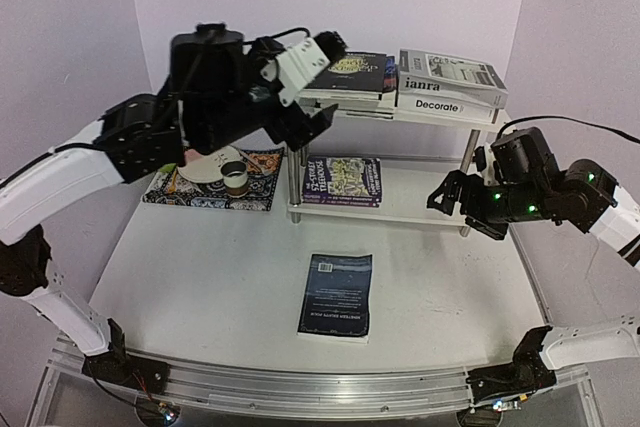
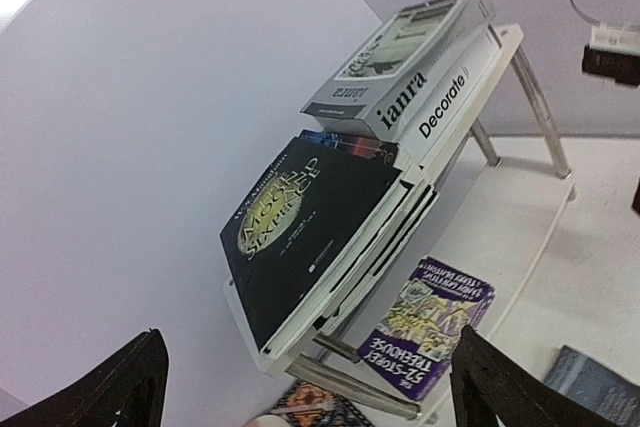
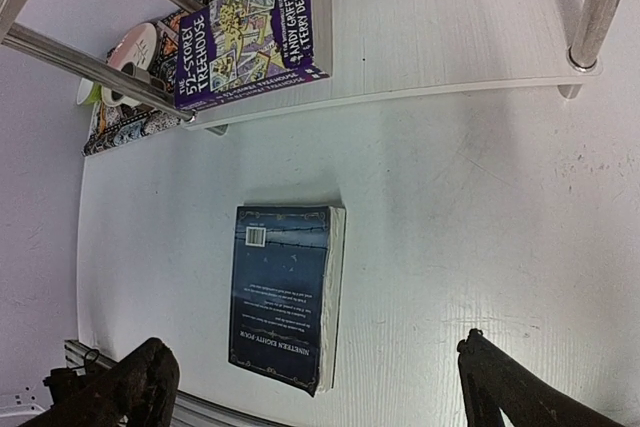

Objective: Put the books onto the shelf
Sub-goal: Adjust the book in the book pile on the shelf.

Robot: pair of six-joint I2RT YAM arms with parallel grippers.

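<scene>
The left claw (image 2: 307,347) hangs with its fingers wide apart, just left of the shelf's (image 1: 410,192) upper tier, holding nothing. On that tier lie a black book (image 1: 355,72) at the left and the ianra book (image 1: 450,75) stacked on the Decorate book (image 1: 445,105) at the right. A purple Treehouse book (image 1: 342,181) lies flat on the lower tier. The right claw (image 1: 462,209), also spread and empty, hovers by the shelf's right legs. A blue book (image 1: 336,294) lies flat on the counter (image 1: 200,267) in front of the shelf. A patterned placemat (image 1: 260,187) lies left of the shelf.
</scene>
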